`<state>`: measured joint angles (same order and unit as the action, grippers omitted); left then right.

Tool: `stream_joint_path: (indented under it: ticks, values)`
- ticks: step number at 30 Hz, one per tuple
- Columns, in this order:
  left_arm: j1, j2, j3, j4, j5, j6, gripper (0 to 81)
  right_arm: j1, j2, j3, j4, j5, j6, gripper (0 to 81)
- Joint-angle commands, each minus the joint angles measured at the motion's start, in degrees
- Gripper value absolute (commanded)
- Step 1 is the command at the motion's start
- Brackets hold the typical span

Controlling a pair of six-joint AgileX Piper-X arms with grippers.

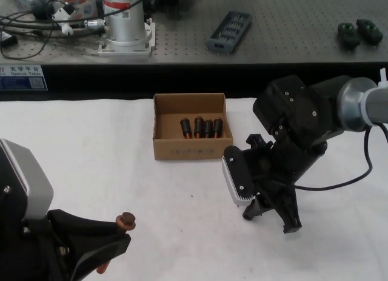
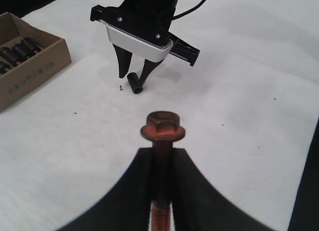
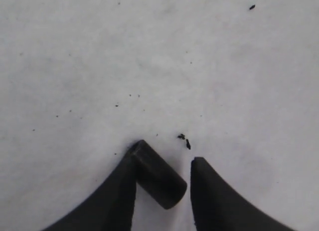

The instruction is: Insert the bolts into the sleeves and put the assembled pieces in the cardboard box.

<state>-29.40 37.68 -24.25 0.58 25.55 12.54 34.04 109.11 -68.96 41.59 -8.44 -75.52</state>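
Note:
My left gripper (image 2: pixel 163 153) is shut on a copper bolt (image 2: pixel 163 128), held by its shank with the hex head sticking out past the fingers; in the high view this bolt (image 1: pixel 125 221) is at the near left. A short black sleeve (image 3: pixel 158 177) lies on the white cloth. My right gripper (image 3: pixel 164 160) stands open over it, pointing down, one finger touching the sleeve and the other a gap away. The left wrist view shows that sleeve (image 2: pixel 134 84) between the right gripper's (image 2: pixel 133 74) fingers. The cardboard box (image 1: pixel 159 130) holds several assembled pieces (image 1: pixel 200 127).
The white cloth (image 1: pixel 91 165) covers the bench, with open room between the two arms. Small dark specks (image 3: pixel 184 139) lie beside the sleeve. Behind the cloth is a perforated metal table with a metal post (image 1: pixel 124 17), cables and a grey bit holder (image 1: pixel 229 31).

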Motion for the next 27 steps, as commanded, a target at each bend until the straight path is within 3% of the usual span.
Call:
stream_joint_path:
  ticks: [1,19,22,25,27]
  values:
    - [0.2,-0.5,-0.2,-0.6,0.7,-0.5,0.6,-0.1,1.9,0.2,0.8,0.2,0.1,29.2]
    - [0.2,-0.5,-0.2,-0.6,0.7,-0.5,0.6,-0.2,1.9,0.2,1.1,1.0,2.7,28.6]
    - [0.2,-0.5,-0.2,-0.6,0.7,-0.5,0.6,-0.2,1.9,0.2,-0.7,1.0,8.8,18.5]
    - [0.2,-0.5,-0.2,-0.6,0.7,-0.5,0.6,-0.1,1.7,0.1,-2.1,0.9,17.3,1.9]
    - [0.2,-0.5,-0.2,-0.6,0.7,-0.5,0.6,0.0,1.3,0.1,-2.2,-0.7,22.7,3.6]
